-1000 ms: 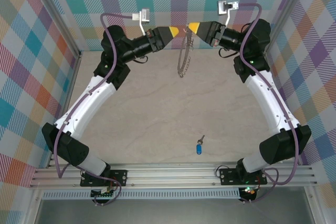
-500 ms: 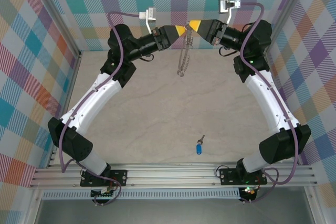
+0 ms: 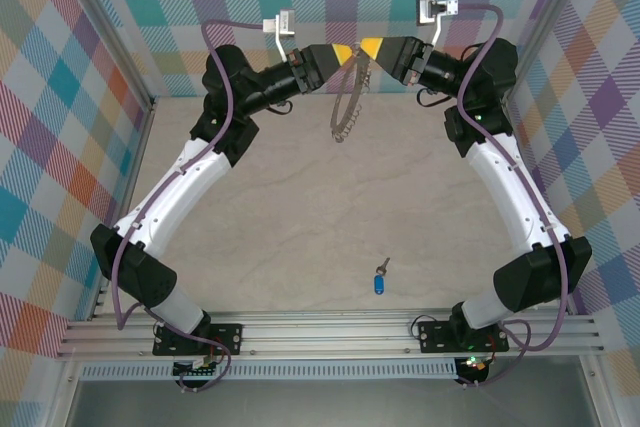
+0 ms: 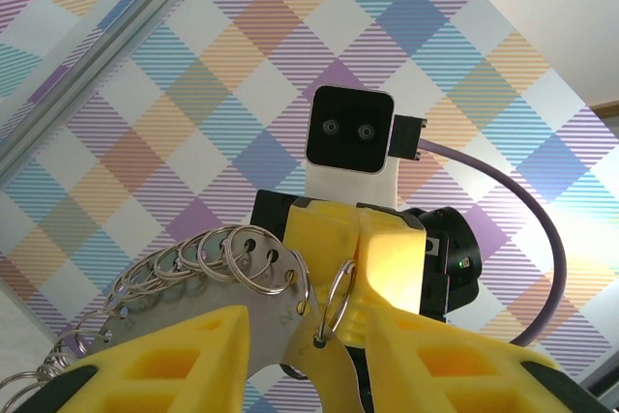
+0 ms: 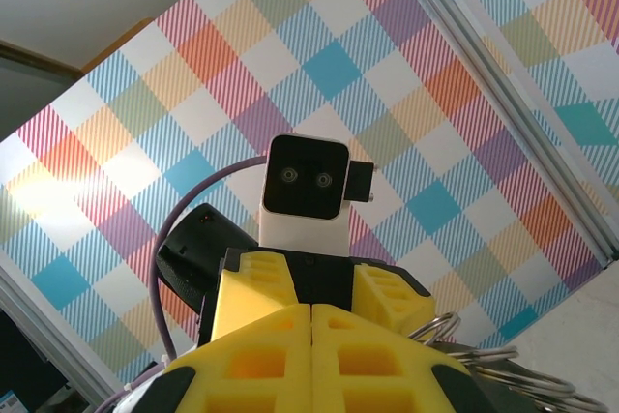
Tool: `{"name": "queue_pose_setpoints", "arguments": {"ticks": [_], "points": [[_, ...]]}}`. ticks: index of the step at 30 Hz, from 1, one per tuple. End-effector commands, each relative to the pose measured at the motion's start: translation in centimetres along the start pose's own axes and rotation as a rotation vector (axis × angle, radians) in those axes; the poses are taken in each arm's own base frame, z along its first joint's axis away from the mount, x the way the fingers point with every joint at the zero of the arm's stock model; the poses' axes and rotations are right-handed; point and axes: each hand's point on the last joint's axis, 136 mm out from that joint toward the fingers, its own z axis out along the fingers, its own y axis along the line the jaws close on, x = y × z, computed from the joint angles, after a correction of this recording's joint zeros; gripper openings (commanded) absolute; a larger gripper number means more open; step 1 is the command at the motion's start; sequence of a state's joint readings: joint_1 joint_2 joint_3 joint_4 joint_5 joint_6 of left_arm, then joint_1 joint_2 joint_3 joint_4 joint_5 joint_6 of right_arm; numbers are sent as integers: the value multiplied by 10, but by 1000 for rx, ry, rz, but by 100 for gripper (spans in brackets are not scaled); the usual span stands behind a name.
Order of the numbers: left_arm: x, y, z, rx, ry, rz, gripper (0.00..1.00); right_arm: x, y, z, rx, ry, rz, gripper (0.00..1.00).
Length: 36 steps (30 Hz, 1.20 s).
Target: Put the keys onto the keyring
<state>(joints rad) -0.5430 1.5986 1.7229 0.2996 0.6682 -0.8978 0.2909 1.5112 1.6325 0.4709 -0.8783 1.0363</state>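
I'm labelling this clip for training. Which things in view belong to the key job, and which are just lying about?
Job:
- keyring, held up at the back by the right gripper
- blue-headed key, lying on the table near its front edge

Not part of it:
- plaid walls
- aluminium rail
Both are fixtures, not loose items.

Left arm and right arm: the long links are shelled in glossy white, the joints and elbows are housed in matt black, and each is bolted down through a black base plate. A purple cable is routed along each arm to a wrist camera, which is cased in white with a black two-lens face. Left gripper and right gripper are fitted with yellow fingers, moulded with square recessed pockets and carried on black bodies.
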Motion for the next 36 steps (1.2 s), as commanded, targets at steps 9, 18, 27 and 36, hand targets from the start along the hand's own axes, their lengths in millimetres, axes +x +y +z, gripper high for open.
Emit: {"name": "queue_pose_setpoints", "arguments": {"ticks": [9,18,27,36], "points": [[-10,-25,7,80,-22,45,33,-3,8,4,-33,-11,-28,0],[-4,-23,10,86,-1,35,23,-2,5,5,-29,-10,-22,0],[2,-19,7,74,8,27,16,-1,0,5,-15,-11,-19,0],[4,-17,6,63,13,51,0,-1,-1,7,-18,-9,-14,0]]}}
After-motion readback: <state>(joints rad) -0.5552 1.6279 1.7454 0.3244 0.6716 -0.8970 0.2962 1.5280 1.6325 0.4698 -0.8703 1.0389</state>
